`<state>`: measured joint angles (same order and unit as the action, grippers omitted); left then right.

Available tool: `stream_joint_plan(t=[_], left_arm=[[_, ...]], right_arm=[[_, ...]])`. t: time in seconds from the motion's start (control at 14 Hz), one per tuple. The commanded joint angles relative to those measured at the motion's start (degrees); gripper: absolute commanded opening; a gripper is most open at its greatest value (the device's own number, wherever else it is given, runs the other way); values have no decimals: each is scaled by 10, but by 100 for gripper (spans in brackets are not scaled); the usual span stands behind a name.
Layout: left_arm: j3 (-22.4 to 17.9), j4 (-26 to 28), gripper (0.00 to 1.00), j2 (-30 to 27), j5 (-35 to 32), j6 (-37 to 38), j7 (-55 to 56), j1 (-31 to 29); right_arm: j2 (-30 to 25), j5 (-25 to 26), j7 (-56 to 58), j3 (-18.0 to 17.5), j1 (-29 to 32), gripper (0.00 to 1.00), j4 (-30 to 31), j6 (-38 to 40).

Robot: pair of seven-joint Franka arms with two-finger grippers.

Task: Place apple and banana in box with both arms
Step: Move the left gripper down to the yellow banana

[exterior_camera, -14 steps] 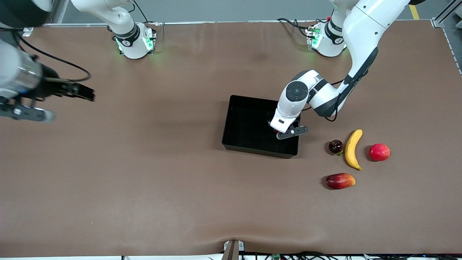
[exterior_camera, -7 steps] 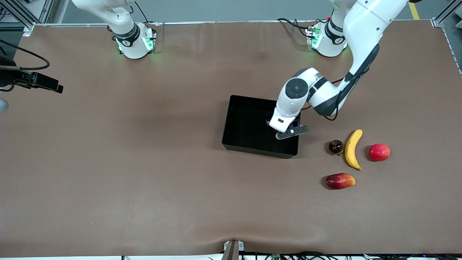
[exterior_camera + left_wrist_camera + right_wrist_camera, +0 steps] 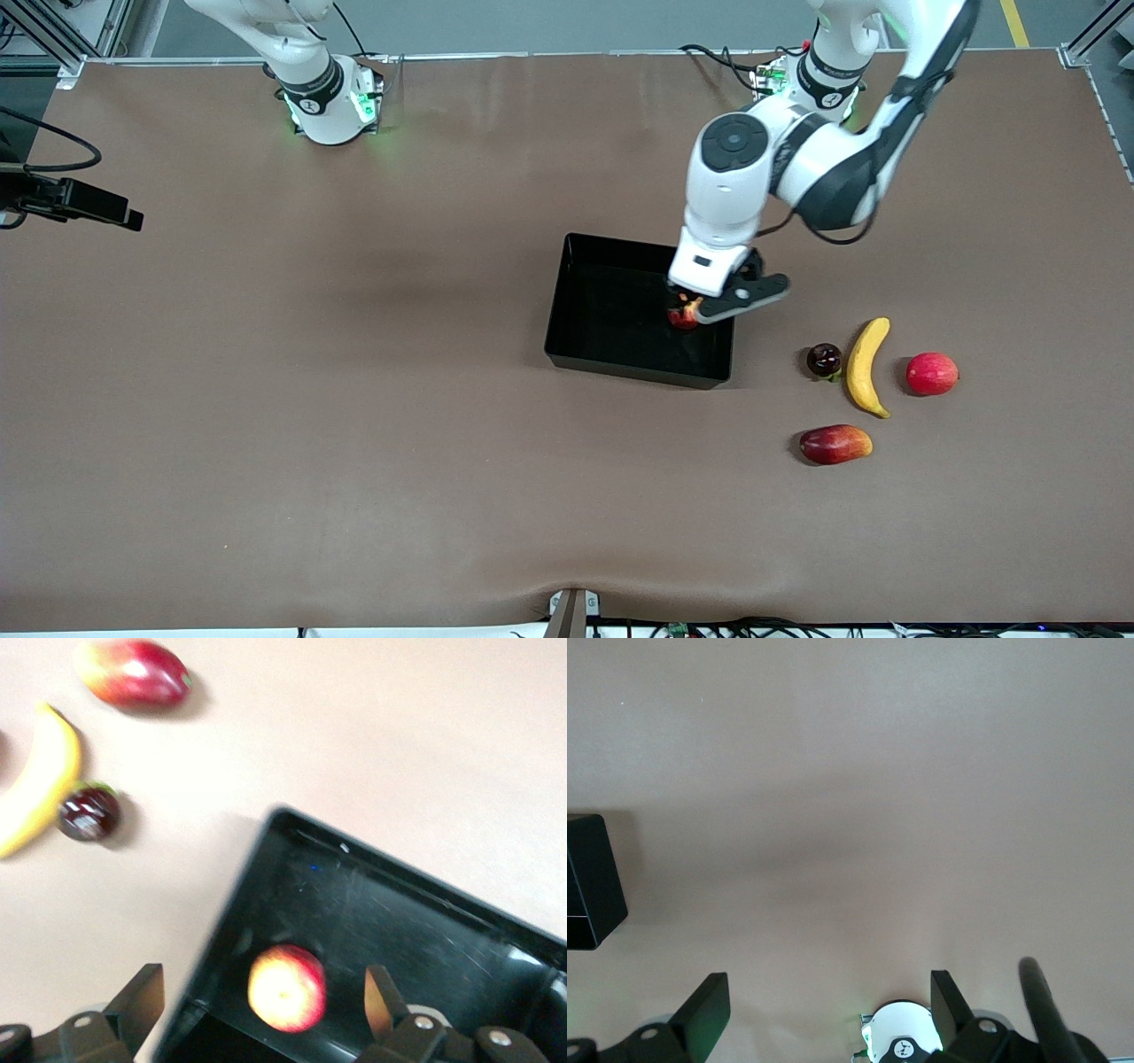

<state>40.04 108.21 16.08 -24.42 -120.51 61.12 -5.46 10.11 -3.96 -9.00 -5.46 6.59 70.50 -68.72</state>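
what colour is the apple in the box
Red with a yellowish patch, apple; clearest in the left wrist view.

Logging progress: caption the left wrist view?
Open left end effector above the apple lying in the box; banana outside.

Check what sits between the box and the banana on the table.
A small dark round fruit lies between the box and the banana, right beside the banana; the front view shows this.

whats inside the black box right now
The apple lies in the box, near the corner toward the left arm's end, with the open left gripper over it. The wrist hides part of the floor in the front view; nothing else shows inside.
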Motion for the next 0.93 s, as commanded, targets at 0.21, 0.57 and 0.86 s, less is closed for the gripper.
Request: stream_joint_plan(t=[0.21,0.57,0.86], left_arm=[[3,-15,100,2,10,55,-287,-147],[3,7,100,33,8,32,-455,-232],[2,54,100,65,1,-56,-628,-297]], right_arm=[[-72,11,6,4,0,100,68,-41],[-165,12,6,47,-48,100,200,-137],[-146,25,6,43,-71,100,151,-134]])
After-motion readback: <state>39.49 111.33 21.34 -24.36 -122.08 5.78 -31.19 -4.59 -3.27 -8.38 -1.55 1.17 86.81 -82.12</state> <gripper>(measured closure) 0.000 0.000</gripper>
